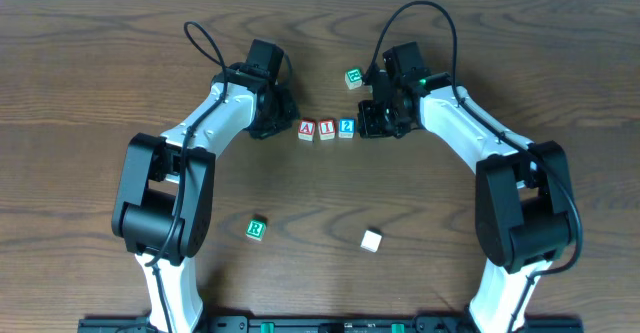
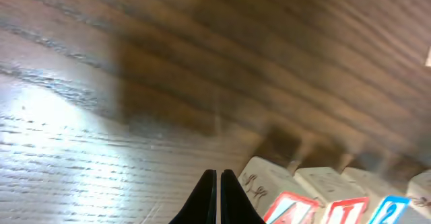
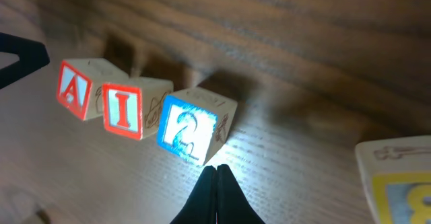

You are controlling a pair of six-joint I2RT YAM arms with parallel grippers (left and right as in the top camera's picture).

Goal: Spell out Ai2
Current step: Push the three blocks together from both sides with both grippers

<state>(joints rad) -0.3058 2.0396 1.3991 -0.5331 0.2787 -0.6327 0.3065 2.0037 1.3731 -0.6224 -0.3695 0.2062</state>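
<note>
On the left, the left gripper (image 2: 218,177) sits low over the table (image 1: 90,93) with its two fingers pressed together, nothing between them, its tip just left of the row and apart from it. Then comes the row itself, in the middle of the table between the two arms: the A block (image 1: 307,129), red on white, then the I block (image 1: 327,129), also red, then the 2 block (image 1: 346,127) in blue. They stand side by side and read A, I, 2 from the overhead view; from the right wrist they look packed close, the 2 turned a little out of line with the others. Just right of the 2 is the right gripper (image 3: 217,171), fingers likewise closed on each other and holding nothing, the tip right beside that block's lower corner; whether it touches I cannot tell. Behind it, toward the far edge, lies a green block (image 1: 353,77). Nearer the arm bases, well apart from the row, lie a green R block (image 1: 256,229) and, further right, a plain block (image 1: 372,240).
</note>
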